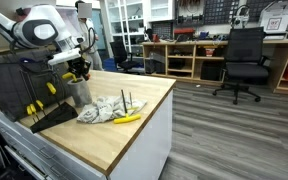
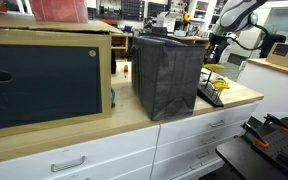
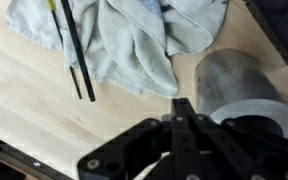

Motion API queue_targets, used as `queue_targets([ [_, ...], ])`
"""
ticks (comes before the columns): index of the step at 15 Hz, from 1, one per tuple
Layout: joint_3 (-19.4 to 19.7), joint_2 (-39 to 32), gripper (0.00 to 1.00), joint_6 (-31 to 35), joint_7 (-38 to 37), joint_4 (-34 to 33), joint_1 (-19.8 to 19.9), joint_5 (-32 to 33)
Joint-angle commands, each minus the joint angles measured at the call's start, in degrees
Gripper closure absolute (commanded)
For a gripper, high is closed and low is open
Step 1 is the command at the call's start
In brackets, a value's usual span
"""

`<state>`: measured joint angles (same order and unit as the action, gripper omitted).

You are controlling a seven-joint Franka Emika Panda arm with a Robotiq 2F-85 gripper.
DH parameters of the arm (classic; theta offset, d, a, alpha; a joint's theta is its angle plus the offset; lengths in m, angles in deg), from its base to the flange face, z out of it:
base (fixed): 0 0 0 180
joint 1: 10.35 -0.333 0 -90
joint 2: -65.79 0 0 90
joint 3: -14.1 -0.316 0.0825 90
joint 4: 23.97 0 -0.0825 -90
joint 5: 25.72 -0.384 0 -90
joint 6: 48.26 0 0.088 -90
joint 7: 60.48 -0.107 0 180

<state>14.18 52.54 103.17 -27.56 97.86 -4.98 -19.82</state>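
gripper (image 3: 182, 106) fingers pressed together, hovering right at the rim of the grey metal cup (image 3: 234, 80), its contents hidden, crumpled towel (image 3: 144, 40) just beside.

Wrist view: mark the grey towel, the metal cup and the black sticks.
grey towel (image 3: 134, 45): wrist view, on its middle fold.
metal cup (image 3: 229, 80): wrist view, on its side wall.
black sticks (image 3: 79, 60): wrist view, on one shaft.
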Motion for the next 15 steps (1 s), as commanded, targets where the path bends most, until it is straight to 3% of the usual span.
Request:
queue_targets([
  [1, -0.71, 5.04, 1.0, -6.6, -2.75, -0.29, 0.09, -2.5],
  [9, -1.07, 9.78, 1.0, -16.44, -5.13, -1.92, -2.15, -8.53],
  [15, -1.57, 9.52, 1.0, -18.75, -10.34, -4.04, -4.31, -10.94],
])
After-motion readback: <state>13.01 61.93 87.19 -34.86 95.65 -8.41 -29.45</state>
